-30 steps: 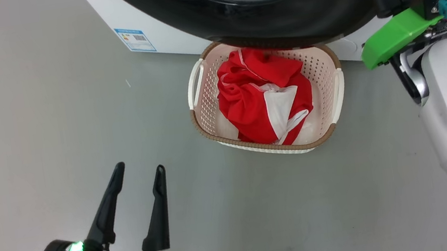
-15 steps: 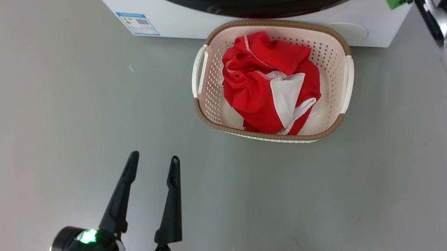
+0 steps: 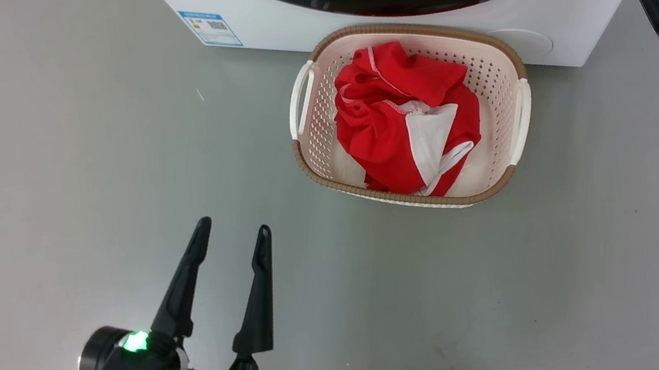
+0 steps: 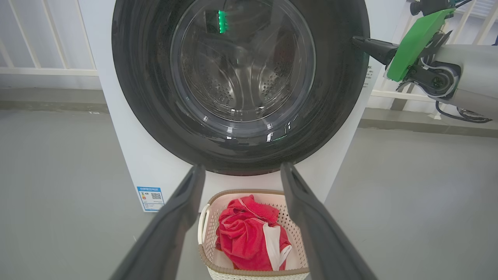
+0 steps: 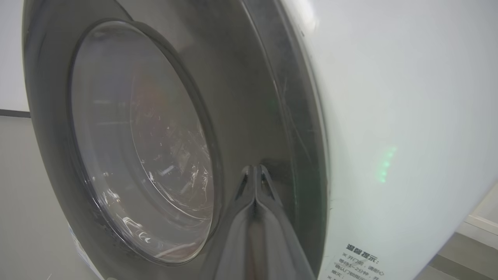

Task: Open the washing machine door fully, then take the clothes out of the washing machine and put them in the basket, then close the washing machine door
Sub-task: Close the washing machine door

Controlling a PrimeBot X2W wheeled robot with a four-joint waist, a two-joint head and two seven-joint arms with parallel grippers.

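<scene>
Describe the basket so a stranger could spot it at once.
Find the big white washing machine with its round black door. On the grey floor right in front of it, below the door, sits the basket. It is cream perforated plastic with a brown woven-look rim, and it alone holds the red and white clothes.

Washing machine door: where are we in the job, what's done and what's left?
Done: the clothes lie in the basket. In hand: the right pincer, shut, is at the rim of the washing machine door, which looks flush with the front. To do: confirm it latched, then withdraw. The left pincer is open over the floor.
</scene>
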